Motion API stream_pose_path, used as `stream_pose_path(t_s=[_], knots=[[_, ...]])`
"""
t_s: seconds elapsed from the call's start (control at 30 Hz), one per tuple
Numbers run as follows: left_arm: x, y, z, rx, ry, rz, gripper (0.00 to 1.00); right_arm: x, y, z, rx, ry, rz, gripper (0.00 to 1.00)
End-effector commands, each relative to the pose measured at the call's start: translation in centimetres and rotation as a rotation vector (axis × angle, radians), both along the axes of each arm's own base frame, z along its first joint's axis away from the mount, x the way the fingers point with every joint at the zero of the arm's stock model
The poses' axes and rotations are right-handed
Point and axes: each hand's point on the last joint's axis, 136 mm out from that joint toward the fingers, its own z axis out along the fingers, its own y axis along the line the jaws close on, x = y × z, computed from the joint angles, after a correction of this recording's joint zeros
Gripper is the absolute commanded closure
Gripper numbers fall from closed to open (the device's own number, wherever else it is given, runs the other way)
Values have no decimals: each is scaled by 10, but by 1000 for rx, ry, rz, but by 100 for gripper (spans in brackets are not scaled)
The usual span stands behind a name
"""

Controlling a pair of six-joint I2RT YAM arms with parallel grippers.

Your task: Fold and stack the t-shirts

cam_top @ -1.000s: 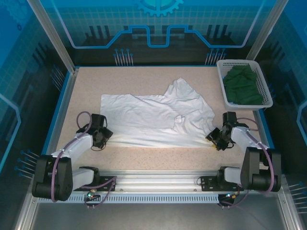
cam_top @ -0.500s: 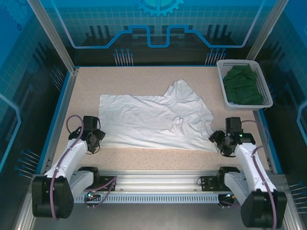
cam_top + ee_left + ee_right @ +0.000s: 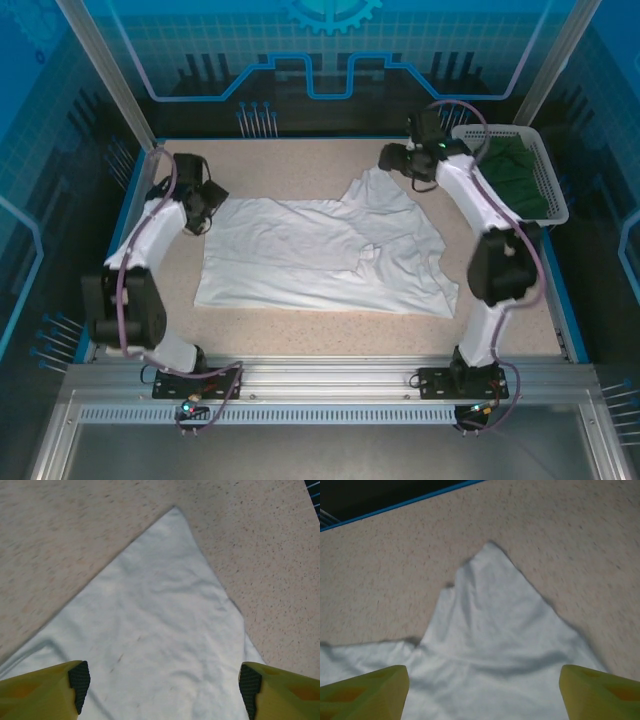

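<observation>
Evidently, left gripper point(image 3: 162, 680) and right gripper point(image 3: 484, 680) stood wide open, empty, above white tee point(image 3: 320, 255) far corners

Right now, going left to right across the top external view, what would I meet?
left gripper → white t-shirt → right gripper → dark green t-shirt, lying in the white basket

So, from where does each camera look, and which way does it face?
Top: above and behind the arms, looking down at the table, white t-shirt and basket; both arms show.
Left wrist: over the left gripper, looking down at a shirt corner; its yellow fingers show.
Right wrist: over the right gripper, looking down at a shirt tip; its yellow fingers show.
Shared: the white t-shirt.
</observation>
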Motion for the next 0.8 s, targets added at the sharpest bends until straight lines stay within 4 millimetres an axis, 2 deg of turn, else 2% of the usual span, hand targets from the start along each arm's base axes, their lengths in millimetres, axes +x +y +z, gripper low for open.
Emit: stream_pose_path(t_s=[0.0, 0.13, 0.3, 0.53, 0.77], knots=[[34, 8, -13, 1, 45, -80, 20, 37, -8, -32, -38, 61, 42, 23], [68, 29, -40, -23, 102, -96, 23, 87, 1, -74, -32, 101, 74, 26], [90, 46, -70, -4, 181, -127, 24, 116, -4, -107, -12, 88, 48, 30], [92, 50, -107, -30, 273, -158, 24, 124, 8, -135, 54, 89, 82, 37], [91, 47, -125, -69, 294, -188, 26, 132, 19, -153, 79, 76, 103, 40]])
